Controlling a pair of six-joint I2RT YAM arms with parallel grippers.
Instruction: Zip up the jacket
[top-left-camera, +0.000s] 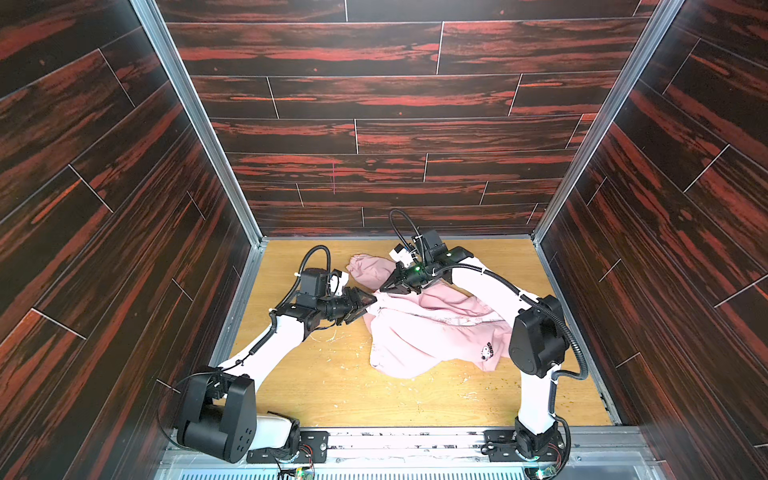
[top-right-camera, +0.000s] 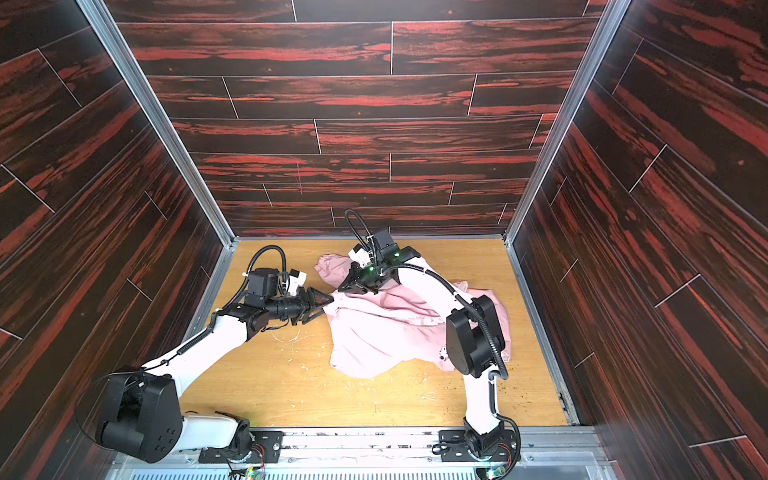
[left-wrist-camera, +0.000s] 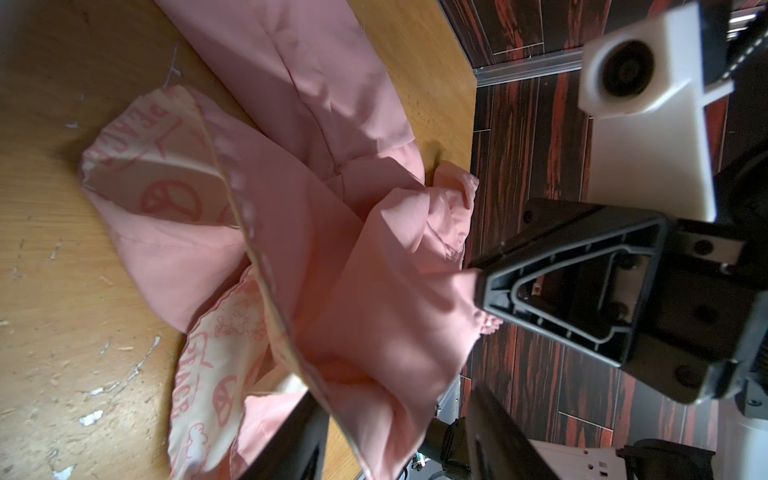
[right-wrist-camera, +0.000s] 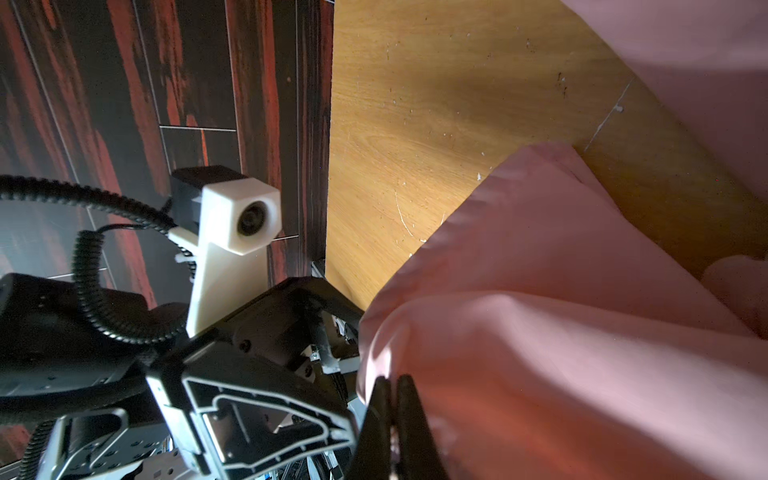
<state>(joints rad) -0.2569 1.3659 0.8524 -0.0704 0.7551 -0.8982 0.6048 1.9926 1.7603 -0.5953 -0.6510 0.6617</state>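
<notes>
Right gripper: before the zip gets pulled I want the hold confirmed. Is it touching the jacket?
Touching. The right wrist view shows the right gripper pinched shut on a fold of the jacket.

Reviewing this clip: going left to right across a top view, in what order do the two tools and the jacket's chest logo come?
left tool → right tool, shut on the jacket → chest logo

Both arms wear smooth white shells between bulky black joint housings, with ribbed black conduit looped alongside, white blocky wrist cameras, a small green light, and black triangular, screw-studded pincer fingers.
</notes>
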